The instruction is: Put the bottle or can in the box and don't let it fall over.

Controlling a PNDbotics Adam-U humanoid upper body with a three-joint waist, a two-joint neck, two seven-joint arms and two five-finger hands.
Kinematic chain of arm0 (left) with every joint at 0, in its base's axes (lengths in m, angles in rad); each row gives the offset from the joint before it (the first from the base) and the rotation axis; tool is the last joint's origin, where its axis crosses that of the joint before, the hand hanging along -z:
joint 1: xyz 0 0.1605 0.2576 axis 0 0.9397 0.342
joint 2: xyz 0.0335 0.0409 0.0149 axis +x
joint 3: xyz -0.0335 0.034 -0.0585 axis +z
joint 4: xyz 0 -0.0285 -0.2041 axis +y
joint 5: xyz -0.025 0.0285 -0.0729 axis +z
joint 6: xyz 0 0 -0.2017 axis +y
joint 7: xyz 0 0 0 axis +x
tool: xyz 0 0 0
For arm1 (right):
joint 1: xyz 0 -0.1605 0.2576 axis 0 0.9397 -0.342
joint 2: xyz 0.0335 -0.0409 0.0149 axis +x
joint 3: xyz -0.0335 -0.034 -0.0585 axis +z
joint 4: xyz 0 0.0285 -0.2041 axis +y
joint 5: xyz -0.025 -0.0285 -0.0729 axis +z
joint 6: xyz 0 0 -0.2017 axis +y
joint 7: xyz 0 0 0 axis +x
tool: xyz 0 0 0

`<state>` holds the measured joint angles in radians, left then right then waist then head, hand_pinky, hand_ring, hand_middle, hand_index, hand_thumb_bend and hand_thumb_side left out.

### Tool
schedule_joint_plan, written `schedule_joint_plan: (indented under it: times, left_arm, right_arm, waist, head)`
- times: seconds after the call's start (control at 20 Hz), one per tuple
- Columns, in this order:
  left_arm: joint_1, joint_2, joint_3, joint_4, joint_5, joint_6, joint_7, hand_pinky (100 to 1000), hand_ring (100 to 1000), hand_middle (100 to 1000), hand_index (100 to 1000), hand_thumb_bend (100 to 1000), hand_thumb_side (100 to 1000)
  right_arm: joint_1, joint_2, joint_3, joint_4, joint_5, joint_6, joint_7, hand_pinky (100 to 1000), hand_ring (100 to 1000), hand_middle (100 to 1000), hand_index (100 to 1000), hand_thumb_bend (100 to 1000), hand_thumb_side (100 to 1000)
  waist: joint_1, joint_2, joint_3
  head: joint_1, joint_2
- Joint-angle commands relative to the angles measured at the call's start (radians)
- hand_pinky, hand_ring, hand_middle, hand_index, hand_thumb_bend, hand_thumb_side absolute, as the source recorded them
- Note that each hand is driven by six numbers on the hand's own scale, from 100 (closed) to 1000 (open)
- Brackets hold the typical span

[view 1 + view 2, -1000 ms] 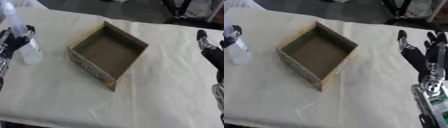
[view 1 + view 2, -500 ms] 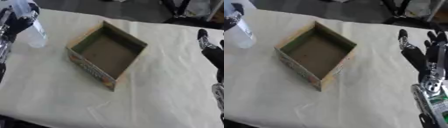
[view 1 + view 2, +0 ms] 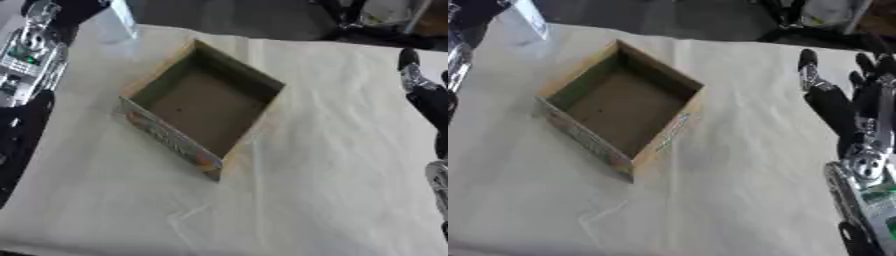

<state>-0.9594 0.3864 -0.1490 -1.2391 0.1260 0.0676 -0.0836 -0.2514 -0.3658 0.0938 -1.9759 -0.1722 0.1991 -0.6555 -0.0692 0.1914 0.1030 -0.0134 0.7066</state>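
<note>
Left hand (image 3: 66,10) at the upper left corner, fingers curled round a clear plastic bottle (image 3: 114,25) held off the cloth, beyond the box's far left corner; advisable to keep it upright, carry it above the far wall, then lower it squarely onto the floor of the cardboard box (image 3: 203,102); box empty; right hand (image 3: 859,107) idle at the right edge, fingers straight, holding nothing; white tablecloth (image 3: 332,165) wrinkled; nothing obstructs the path.

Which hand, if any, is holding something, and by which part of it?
The left hand holds the clear bottle by its upper part, at the picture's top edge. The right hand is open and holds nothing.
</note>
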Motion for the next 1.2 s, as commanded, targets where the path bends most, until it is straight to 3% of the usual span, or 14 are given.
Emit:
schedule_joint_plan:
  times: [0.05,0.45,0.7,0.75,0.8,0.85,0.95,1.0,1.15,1.2]
  left_arm:
    - [-0.047,-0.024,0.011,0.010,-0.016,-0.010,0.009,989,844,821,210,100,401]
    - [-0.083,-0.087,0.026,0.099,-0.069,-0.049,0.041,998,845,829,220,100,423]
    - [-0.090,-0.114,0.017,0.144,-0.126,-0.089,0.039,1000,850,843,244,100,393]
    - [-0.089,-0.119,0.015,0.152,-0.137,-0.097,0.035,1000,857,858,322,100,295]
    - [-0.088,-0.122,0.013,0.160,-0.149,-0.106,0.029,1000,871,875,406,100,135]
    - [-0.088,-0.123,0.007,0.167,-0.162,-0.114,0.020,1000,885,884,468,100,100]
    - [-0.087,-0.123,0.002,0.177,-0.192,-0.132,0.004,1000,905,890,570,140,100]
    - [-0.087,-0.123,0.001,0.182,-0.208,-0.139,0.003,1000,914,894,632,224,100]
    - [-0.083,-0.129,0.006,0.201,-0.255,-0.144,0.010,1000,921,904,668,325,100]
    - [-0.082,-0.132,0.009,0.206,-0.266,-0.146,0.016,1000,926,918,702,405,114]
  right_arm:
    - [-0.027,-0.018,0.003,-0.024,-0.005,-0.005,0.010,1000,1000,1000,918,380,178]
    - [-0.082,-0.004,0.025,-0.024,-0.013,-0.008,0.035,1000,1000,1000,917,379,180]
    - [-0.104,0.004,0.033,-0.024,-0.016,-0.009,0.045,1000,1000,1000,917,378,179]
    - [-0.107,0.005,0.034,-0.024,-0.016,-0.009,0.046,1000,1000,1000,917,378,179]
    - [-0.109,0.006,0.034,-0.024,-0.017,-0.010,0.047,1000,1000,1000,917,378,179]
    - [-0.111,0.006,0.034,-0.024,-0.017,-0.010,0.048,1000,1000,1000,917,383,171]
    - [-0.111,0.007,0.035,-0.024,-0.018,-0.008,0.050,1000,1000,1000,918,420,107]
    - [-0.111,0.008,0.035,-0.024,-0.018,-0.006,0.051,1000,1000,1000,918,421,111]
    - [-0.114,0.009,0.035,-0.024,-0.018,-0.009,0.054,1000,1000,1000,918,414,127]
    - [-0.115,0.009,0.034,-0.024,-0.018,-0.010,0.054,1000,1000,1000,918,413,128]
  waist:
    - [0.008,-0.002,-0.014]
    - [0.012,0.048,-0.076]
    - [0.013,0.064,-0.094]
    - [0.014,0.066,-0.096]
    - [0.014,0.067,-0.098]
    - [0.014,0.067,-0.099]
    - [0.016,0.068,-0.100]
    - [0.017,0.068,-0.100]
    - [0.018,0.068,-0.101]
    - [0.018,0.068,-0.101]
  head:
    - [0.018,-0.030]
    - [0.059,-0.072]
    - [0.068,-0.087]
    - [0.070,-0.089]
    - [0.071,-0.090]
    - [0.072,-0.090]
    - [0.073,-0.090]
    - [0.073,-0.089]
    - [0.074,-0.089]
    - [0.074,-0.089]
